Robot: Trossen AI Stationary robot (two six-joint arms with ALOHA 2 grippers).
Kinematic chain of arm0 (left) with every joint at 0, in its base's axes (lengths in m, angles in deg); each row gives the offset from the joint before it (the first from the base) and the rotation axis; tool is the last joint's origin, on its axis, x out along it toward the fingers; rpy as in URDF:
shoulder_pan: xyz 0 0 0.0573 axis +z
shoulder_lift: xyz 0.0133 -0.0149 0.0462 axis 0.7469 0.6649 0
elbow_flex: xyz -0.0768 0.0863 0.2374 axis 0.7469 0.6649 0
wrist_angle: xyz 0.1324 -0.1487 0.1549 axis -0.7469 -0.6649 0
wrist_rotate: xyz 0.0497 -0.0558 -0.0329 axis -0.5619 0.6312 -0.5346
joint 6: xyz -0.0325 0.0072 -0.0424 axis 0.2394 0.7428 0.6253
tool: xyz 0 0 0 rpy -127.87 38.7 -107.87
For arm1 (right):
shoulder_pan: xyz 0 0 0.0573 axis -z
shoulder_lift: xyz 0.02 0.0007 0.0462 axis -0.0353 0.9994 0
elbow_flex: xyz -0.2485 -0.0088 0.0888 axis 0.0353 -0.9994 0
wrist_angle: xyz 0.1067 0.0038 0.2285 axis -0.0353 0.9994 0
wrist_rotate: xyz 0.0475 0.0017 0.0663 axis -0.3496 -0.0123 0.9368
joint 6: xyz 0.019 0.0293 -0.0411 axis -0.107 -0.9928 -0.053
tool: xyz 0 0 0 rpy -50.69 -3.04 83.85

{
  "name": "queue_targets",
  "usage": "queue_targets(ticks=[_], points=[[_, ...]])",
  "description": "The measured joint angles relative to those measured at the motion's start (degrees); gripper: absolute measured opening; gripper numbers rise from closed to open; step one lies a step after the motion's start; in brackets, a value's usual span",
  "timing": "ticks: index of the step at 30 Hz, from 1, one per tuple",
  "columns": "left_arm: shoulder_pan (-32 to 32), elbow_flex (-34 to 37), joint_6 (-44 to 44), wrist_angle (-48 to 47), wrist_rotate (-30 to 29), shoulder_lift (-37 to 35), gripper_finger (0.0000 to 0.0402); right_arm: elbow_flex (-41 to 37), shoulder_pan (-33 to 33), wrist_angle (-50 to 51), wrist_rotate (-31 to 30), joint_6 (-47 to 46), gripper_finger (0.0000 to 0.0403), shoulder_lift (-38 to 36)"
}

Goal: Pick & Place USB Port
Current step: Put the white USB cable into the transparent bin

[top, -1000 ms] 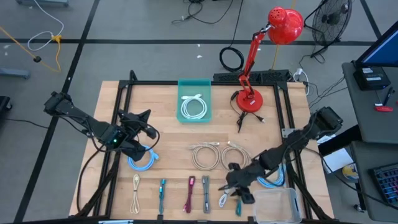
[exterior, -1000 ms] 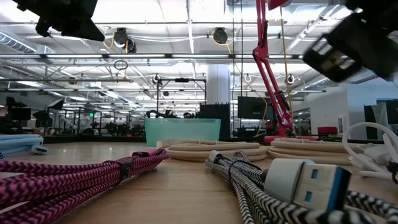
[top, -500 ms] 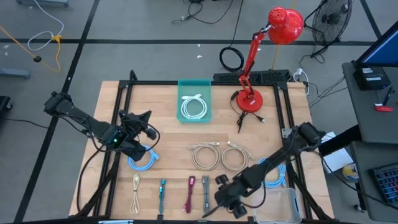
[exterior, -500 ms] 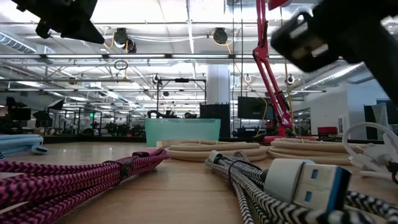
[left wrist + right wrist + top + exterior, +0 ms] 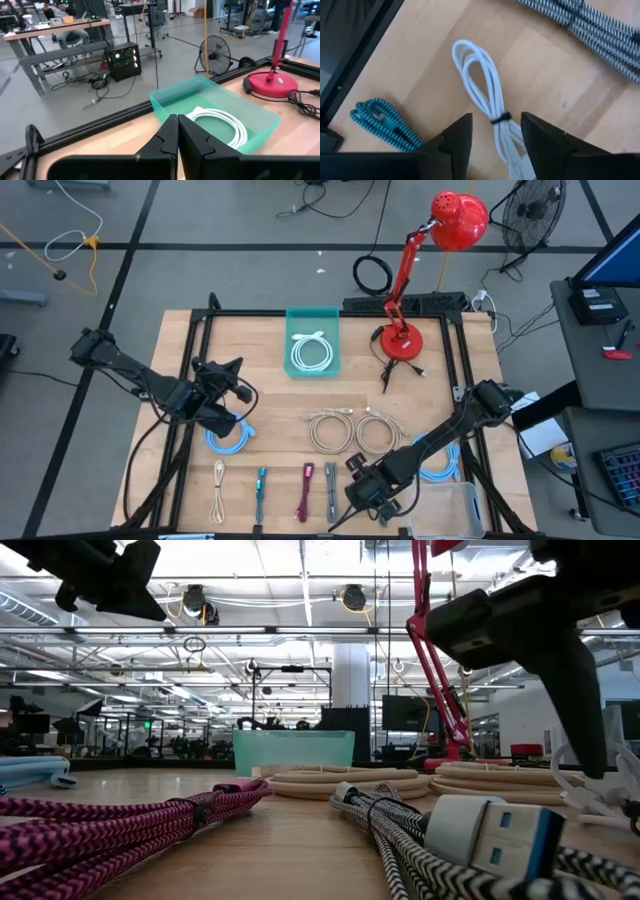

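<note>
Right wrist view: right gripper (image 5: pixel 492 142) partly open, empty, poised over a bundled white cable (image 5: pixel 487 100) lying on the counter (image 5: pixel 545 60), seemingly not touching. Beside it, a teal cable (image 5: pixel 382 122). Left gripper (image 5: pixel 177 142) pinched closed, raised, facing a green bin (image 5: pixel 215 105).

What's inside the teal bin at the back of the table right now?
The teal bin holds one coiled white cable, lying flat on its floor. The left wrist view shows the same coil; the near wall and the shut left gripper hide the bin's front corner.
</note>
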Motion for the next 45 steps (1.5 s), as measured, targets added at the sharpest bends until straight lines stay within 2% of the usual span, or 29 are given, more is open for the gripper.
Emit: queue_targets(ticks=[5, 9, 19, 23, 33, 39, 45], points=[[0.7, 0.3, 0.3, 0.2, 0.9, 0.0, 0.0008, 0.0, 0.3, 0.5, -0.4, 2.0, 0.0177, 0.1], [0.7, 0.3, 0.3, 0.3, 0.9, 0.0, 0.0008, -0.8, 1.2, 3.5, -4.2, 2.7, 0.0177, 0.0], [0.7, 0.3, 0.1, 0.4, 1.0, 0.0, 0.0008, -5.4, 2.7, -1.0, -4.7, -1.3, 0.0174, -0.2], [0.7, 0.3, 0.1, 0.4, 1.0, 0.0, 0.0008, -5.5, 2.7, -1.5, -4.7, -4.4, 0.0152, -0.2], [0.7, 0.3, 0.2, 0.4, 1.3, 0.0, 0.0008, -5.6, 2.6, -2.0, -4.4, -13.8, 0.0058, -0.5], [0.7, 0.3, 0.0, 0.4, 1.3, 0.0, 0.0008, -5.8, 2.6, -5.6, -1.9, -23.2, 0.0051, -2.3], [0.7, 0.3, -0.1, 0.4, 1.3, 0.0, 0.0008, -5.7, 1.7, -11.0, -0.4, -34.0, 0.0051, -7.5]])
